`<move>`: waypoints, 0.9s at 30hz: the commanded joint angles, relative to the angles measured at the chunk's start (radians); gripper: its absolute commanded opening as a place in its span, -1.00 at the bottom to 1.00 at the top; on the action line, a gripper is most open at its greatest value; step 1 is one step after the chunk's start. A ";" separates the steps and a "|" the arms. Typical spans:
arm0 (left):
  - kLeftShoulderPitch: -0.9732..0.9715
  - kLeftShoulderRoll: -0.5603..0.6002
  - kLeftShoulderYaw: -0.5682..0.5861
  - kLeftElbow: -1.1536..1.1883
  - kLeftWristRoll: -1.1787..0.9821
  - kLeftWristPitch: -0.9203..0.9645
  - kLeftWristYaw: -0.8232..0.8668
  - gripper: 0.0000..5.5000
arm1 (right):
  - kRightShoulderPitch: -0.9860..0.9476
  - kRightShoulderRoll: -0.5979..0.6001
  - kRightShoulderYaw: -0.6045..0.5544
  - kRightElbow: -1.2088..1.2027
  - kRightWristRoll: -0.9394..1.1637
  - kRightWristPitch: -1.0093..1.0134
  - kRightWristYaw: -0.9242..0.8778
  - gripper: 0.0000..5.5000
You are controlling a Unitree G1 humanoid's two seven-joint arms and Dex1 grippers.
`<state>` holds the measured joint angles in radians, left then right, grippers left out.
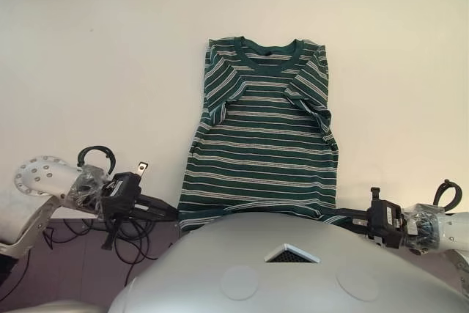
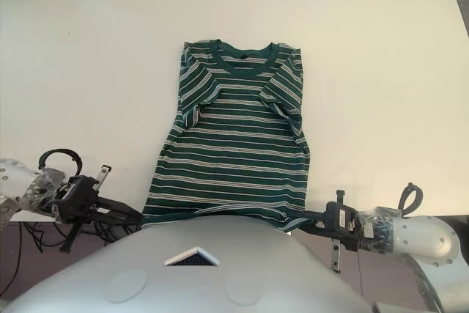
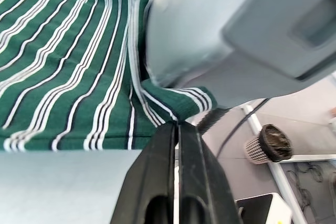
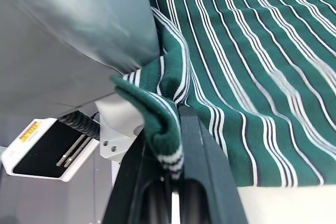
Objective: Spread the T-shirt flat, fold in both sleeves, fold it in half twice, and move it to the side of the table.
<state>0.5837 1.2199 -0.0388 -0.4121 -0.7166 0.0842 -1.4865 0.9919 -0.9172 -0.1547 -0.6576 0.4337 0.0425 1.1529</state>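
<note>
Right gripper is clamped on the T-shirt hem corner, cloth bunched between its fingers. Left gripper has fingers together at the other hem corner, apparently pinching it; hard to confirm. Shirt lies flat mid-table, sleeves folded in, hem at the near edge, collar toward the far edge.

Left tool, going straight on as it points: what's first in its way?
The T-shirt: the left tool's shut tips sit right at its near hem corner, apparently pinching it, so it would just shove cloth.
</note>
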 commanded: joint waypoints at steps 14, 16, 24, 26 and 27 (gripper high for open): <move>-0.476 -0.353 0.055 0.019 -0.157 0.345 0.472 -1.00 | -0.474 0.134 -0.042 0.030 0.341 0.286 -0.269 -0.99; -0.503 -0.404 0.042 0.078 -0.102 0.341 0.518 -1.00 | -0.541 0.162 -0.030 0.069 0.318 0.302 -0.319 -0.99; -0.742 -0.607 0.013 0.388 0.068 0.362 0.700 -1.00 | -0.818 0.272 0.019 0.262 0.236 0.330 -0.466 -0.99; -0.783 -0.654 0.008 0.434 0.094 0.356 0.715 -1.00 | -0.882 0.288 0.037 0.306 0.222 0.343 -0.480 -0.99; -0.804 -0.678 0.007 0.454 0.104 0.359 0.726 -1.00 | -0.911 0.295 0.046 0.326 0.215 0.350 -0.485 -0.99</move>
<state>-0.1713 0.5859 -0.0224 0.0002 -0.6441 0.4446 -0.7843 0.1473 -0.6431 -0.1345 -0.3690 0.6655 0.3694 0.6830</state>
